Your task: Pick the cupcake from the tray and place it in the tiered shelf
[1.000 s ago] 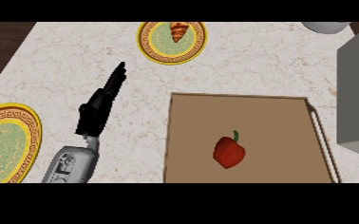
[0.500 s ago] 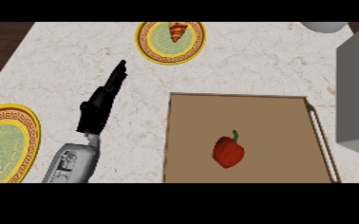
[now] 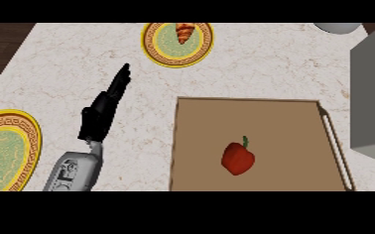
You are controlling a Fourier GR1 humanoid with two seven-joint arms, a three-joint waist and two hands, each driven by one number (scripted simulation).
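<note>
No cupcake shows on the flat brown cardboard tray [image 3: 293, 124]; what lies there, left of centre, is a red bell pepper with a green stem [image 3: 239, 157]. The grey shelf [image 3: 363, 99] stands just right of the tray. The black left hand [image 3: 102, 110], fingers straight and released, holds nothing above the speckled stone bench [image 3: 264, 74]. I'd come at the pepper from above, curling round its body.

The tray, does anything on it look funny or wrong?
No. The tray holds only a red pepper with a green stem, and no cupcake shows there or anywhere else on the counter. Nothing looks spilled or broken. The left hand lies open beside the tray, fingers straight, touching nothing.
</note>
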